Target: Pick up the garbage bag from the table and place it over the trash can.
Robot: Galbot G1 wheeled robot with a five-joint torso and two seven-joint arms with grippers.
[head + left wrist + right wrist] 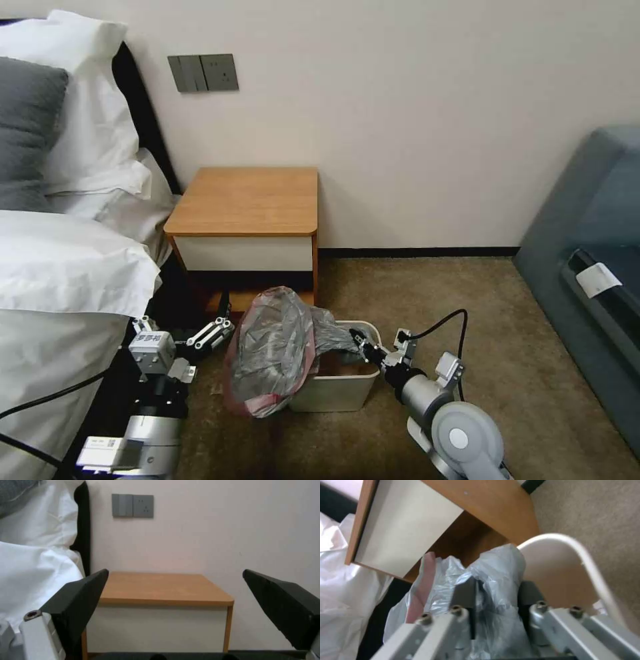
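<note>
Garbage bag (277, 347) drapes over the trash can's (333, 393) left rim on the carpet, before the nightstand (247, 200). Right gripper (360, 347) jaws are opening around its plastic; left gripper (217, 331) jaws stand apart nearby.

Our right claw (361, 347) is reaching forward low, opening around the garbage bag (277, 347); our left claw (217, 331) hangs spread wide, holding nothing.
</note>
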